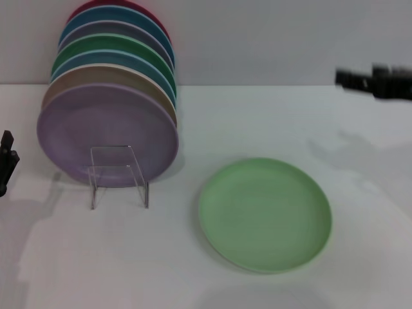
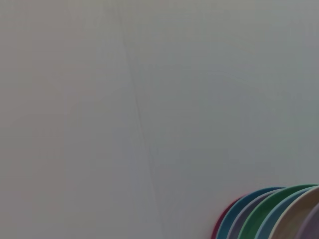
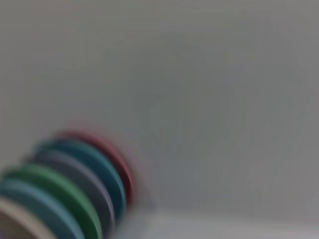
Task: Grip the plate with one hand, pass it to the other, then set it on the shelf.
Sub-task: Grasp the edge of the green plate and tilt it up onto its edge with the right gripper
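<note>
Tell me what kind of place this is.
Probably a lab test bench, not a kitchen: a bare white table, a metal wire rack holding upright coloured plates, and one mint-green plate lying flat.

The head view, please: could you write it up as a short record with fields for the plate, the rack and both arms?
plate: pale green plate, flat on the white table, untouched
shelf: metal wire rack holding a row of upright plates, lilac plate in front
left gripper: at the table's left edge, away from the plate
right gripper: raised at far right, holding nothing
</note>
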`<state>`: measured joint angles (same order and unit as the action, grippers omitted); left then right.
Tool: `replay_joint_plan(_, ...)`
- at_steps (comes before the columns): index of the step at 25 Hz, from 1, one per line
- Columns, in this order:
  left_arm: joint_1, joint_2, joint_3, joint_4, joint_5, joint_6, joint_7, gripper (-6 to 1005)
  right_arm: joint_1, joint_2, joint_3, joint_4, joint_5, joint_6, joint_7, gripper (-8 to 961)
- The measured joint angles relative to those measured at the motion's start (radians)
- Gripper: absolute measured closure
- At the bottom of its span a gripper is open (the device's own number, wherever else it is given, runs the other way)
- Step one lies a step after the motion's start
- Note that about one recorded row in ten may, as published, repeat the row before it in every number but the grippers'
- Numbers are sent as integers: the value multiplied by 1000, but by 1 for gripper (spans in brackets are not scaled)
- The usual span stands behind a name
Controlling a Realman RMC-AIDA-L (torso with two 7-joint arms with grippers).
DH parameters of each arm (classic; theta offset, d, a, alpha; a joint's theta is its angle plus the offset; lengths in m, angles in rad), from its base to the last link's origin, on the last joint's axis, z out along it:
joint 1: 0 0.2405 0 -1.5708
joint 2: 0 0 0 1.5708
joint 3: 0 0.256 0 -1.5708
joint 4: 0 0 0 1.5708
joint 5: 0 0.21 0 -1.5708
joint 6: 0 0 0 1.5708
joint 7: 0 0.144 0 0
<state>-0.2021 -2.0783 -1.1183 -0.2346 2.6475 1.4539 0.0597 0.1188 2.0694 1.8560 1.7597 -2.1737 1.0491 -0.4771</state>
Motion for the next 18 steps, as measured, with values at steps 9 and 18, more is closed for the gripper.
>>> replay_joint_plan(9,-9,2,-21,0,0,-34,-2,190,244,-18,241,-109,-191,448,190,144)
replay_joint_plan(18,-10,3,-23,0,-6,-37,-3,190,432,-30,225,-386,-344,521,178,143)
